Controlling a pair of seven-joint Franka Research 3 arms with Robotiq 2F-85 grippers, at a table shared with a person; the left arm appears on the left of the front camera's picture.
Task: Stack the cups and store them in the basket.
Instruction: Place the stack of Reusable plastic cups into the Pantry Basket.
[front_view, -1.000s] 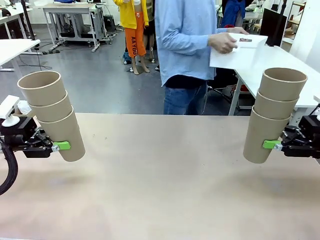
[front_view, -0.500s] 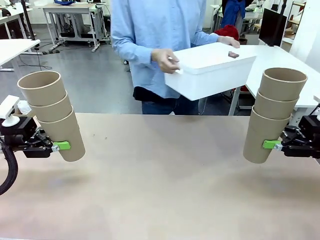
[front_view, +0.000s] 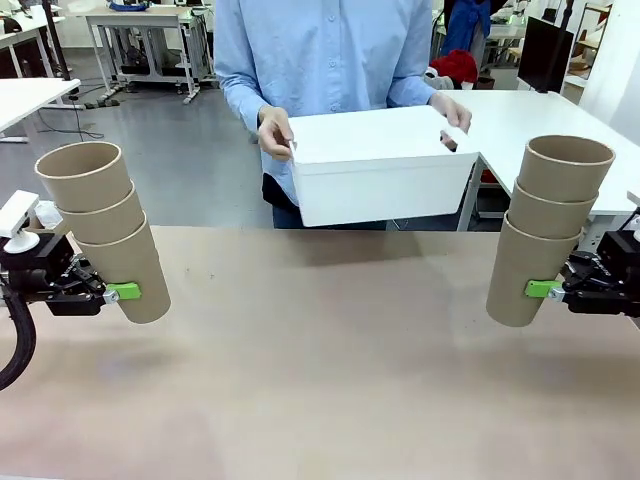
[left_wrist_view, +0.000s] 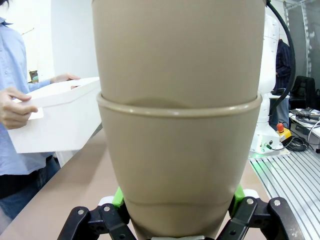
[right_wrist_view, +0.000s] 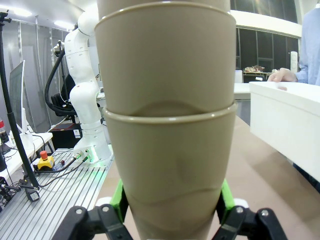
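Cups: three nested in the left stack (front_view: 105, 230), bottom cup pinched by the left claw (front_view: 133, 291) at the left side of the desk (front_view: 330, 370); three in the right stack (front_view: 548, 230), pinched likewise by the right claw (front_view: 532, 288) at the right side. Basket (front_view: 380, 180) at the far edge, held up in the person's hands (front_view: 272, 132), apparently not set down. Risk: only the bottom cups are gripped, so a fast swing could shed the upper ones off the side edges; the bare middle of the desk gives open room.

Grey floor (front_view: 190, 170), white tables (front_view: 30, 92) behind (perhaps workbenches)
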